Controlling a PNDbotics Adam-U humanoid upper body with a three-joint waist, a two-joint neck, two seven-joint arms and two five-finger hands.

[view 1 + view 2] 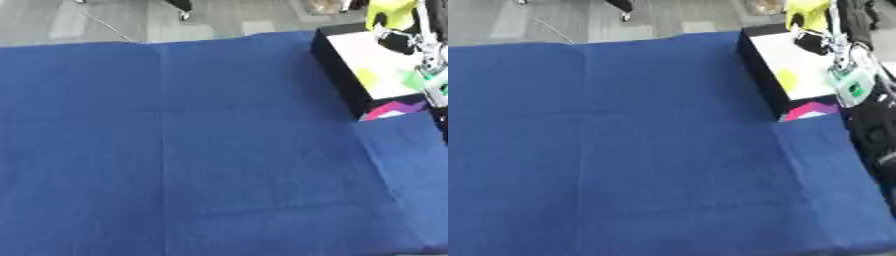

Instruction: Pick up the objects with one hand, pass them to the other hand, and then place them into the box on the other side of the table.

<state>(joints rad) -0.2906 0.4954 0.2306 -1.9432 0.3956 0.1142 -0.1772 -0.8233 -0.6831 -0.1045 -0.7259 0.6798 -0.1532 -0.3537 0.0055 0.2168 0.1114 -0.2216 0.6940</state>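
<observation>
A wide table draped in a deep blue cloth (175,150) fills almost all of both views, creased along a faint vertical fold left of centre, and it carries nothing loose that can be made out. At its far right corner stands a box with black walls and a white inside (794,65), its near end showing a patch of magenta and purple (811,109) whose nature is too blurred to tell. Over the box's right side reaches the robot's right arm (866,120), black in its lower length and cut off by the picture's edge; the right eye view shows far more of it than the left eye view, where only a sliver appears. Higher up, the pale, silver-white part of the right hand (839,47) hangs above the box's interior, but its fingers, spread wide, are smeared together and partly hidden, so whether they hold anything cannot be told. Just beyond the hand, at the box's far edge, is a bright yellow-green object (808,12), with a dark shape (807,37) beside it, touching or apart I cannot say. A green-and-white patch (852,86) sits on the arm nearer the viewer than the hand. The left hand appears in neither view.
</observation>
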